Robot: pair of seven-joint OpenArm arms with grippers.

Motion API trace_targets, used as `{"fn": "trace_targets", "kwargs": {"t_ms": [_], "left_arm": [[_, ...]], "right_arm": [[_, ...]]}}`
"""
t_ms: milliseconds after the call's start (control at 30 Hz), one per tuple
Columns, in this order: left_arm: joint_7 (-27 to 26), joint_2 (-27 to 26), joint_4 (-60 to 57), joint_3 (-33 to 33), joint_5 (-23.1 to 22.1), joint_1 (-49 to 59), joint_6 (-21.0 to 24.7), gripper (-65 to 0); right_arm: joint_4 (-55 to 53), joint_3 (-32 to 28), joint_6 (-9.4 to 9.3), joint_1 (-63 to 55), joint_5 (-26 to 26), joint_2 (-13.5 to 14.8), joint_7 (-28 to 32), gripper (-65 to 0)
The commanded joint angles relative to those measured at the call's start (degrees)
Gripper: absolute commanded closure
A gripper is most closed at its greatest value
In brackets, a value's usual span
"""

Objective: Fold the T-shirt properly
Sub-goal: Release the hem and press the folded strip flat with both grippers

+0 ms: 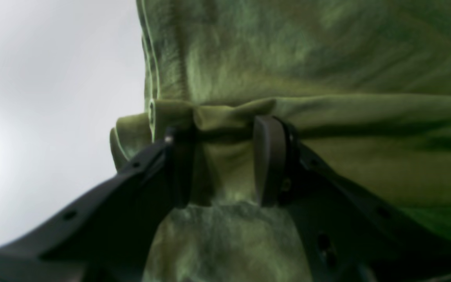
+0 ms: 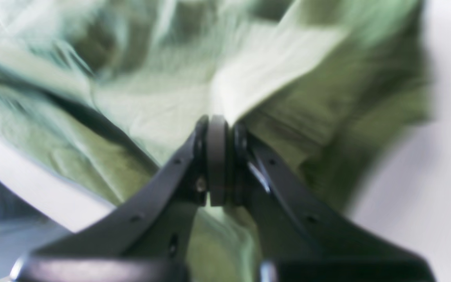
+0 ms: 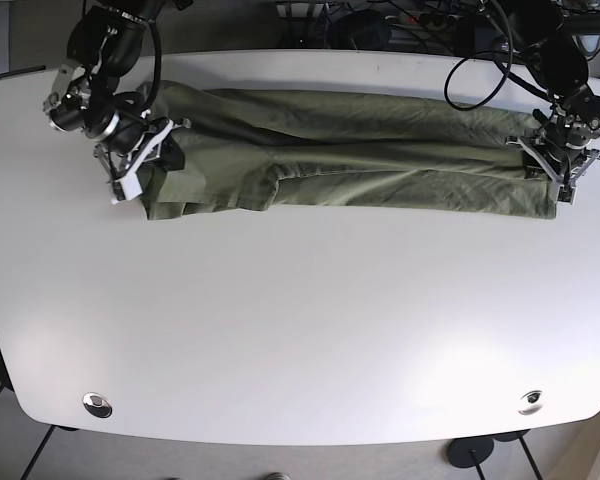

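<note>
T-shirt stretched crosswise between both arms: right gripper apparently pinched on cloth; left gripper part-open, straddling a fold

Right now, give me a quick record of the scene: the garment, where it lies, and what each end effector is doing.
garment: green T-shirt, folded into a long band
surface: white table
position: far side of the table, stretched across it
left end effector: fingers apart, bunched cloth between them at one end
right end effector: shut on the shirt's other end
image quality: right wrist view blurred
</note>
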Motion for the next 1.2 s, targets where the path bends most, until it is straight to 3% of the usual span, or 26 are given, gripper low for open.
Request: {"fn": "trace_targets", "kwargs": {"t_ms": [33,300,367,400,467,500,567,700,833,900,1033,1067,1200], "left_arm": [[1.8,-0.6,-1.2,-0.7,2.3,0.1,0.2,-23.1],[1.8,-0.7,-2.0,-0.9,2.5,0.4,0.2,-23.1],[1.8,-0.7,-2.0,-1.0,2.5,0.4,0.2,-23.1],[1.8,-0.7,-2.0,-1.0,2.5,0.4,0.2,-23.1],[1.8,-0.7,-2.0,-1.0,2.5,0.4,0.2,-23.1],[1.8,-0.7,-2.0,-1.0,2.5,0.4,0.2,-23.1],[1.8,-0.7,-2.0,-1.0,2.5,0.4,0.2,-23.1],[1.8,-0.7,-2.0,-0.8,2.5,0.4,0.2,-23.1],[1.8,-0.7,-2.0,-0.9,2.5,0.4,0.2,-23.1],[1.8,-0.7,-2.0,-0.9,2.5,0.4,0.2,-23.1],[1.8,-0.7,-2.1,-1.0,2.6,0.4,0.2,-23.1],[1.9,-0.7,-2.1,-1.0,2.6,0.8,0.2,-23.1],[1.8,-0.7,-2.1,-1.0,2.4,1.8,0.2,-23.1]], "right_arm": [[3.6,0.7,0.07,-1.8,0.5,0.3,0.4,-1.9],[5.5,2.8,0.07,-9.9,0.5,-0.2,0.6,-3.6],[5.5,2.8,0.07,-7.1,0.2,0.0,0.9,-17.4],[5.3,2.9,0.07,-4.8,0.0,0.1,0.9,-31.1],[4.3,2.9,-0.02,-1.0,-0.5,0.1,0.9,-46.6],[2.2,2.5,-1.42,2.5,-2.3,0.1,0.8,-51.8],[-2.0,2.4,-2.83,7.6,-6.9,0.1,0.8,-49.8],[-15.0,2.4,-0.89,16.3,-14.9,0.2,3.5,-46.5],[-21.4,2.2,-0.89,18.3,-17.9,0.3,8.4,-43.4],[-24.3,0.5,-1.07,19.1,-17.5,1.2,10.0,-35.4],[-25.3,-0.4,-1.42,19.2,-17.7,1.4,12.5,-4.9],[-25.3,-0.3,-1.42,19.2,-17.8,1.4,12.6,-1.7],[-25.3,1.4,-1.42,19.2,-17.5,2.9,12.7,-2.7]]}}
